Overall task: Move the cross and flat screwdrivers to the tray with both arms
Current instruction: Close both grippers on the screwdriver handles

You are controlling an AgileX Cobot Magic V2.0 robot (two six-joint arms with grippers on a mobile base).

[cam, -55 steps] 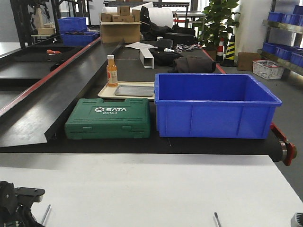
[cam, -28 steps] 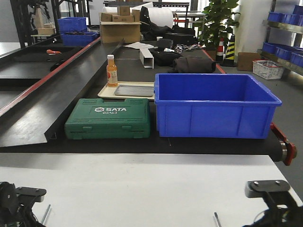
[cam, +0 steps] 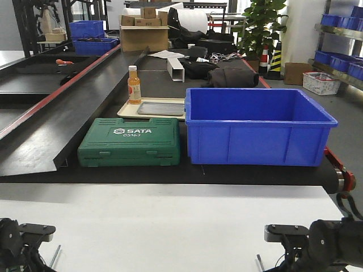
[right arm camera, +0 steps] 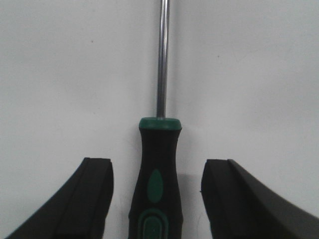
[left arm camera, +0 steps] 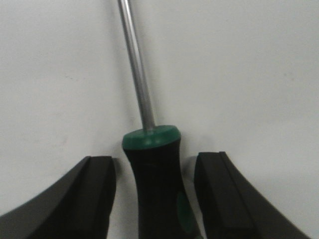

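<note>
Nothing delivered yet: my left gripper and right gripper straddle the left screwdriver and right screwdriver, fingers spread, neither grasped; tray awaits both.

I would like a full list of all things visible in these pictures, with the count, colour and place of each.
screwdrivers: 2, black-and-green handles, silver shafts, flat on the table; the second is on the right
tray: 1, grey, on the cream board
cream board: 1, behind the tool case
tool case: 1, green, on the belt, left of the crate
crate: 1, blue, on the belt
bottle: 1, orange, at the board's far left corner
belt: 1, black, behind the table
table: 1, white, nearest
plant: 1, green, far back
left fingers: 2, black, open, either side of a handle
right fingers: 2, black, open, either side of the other handle
</note>
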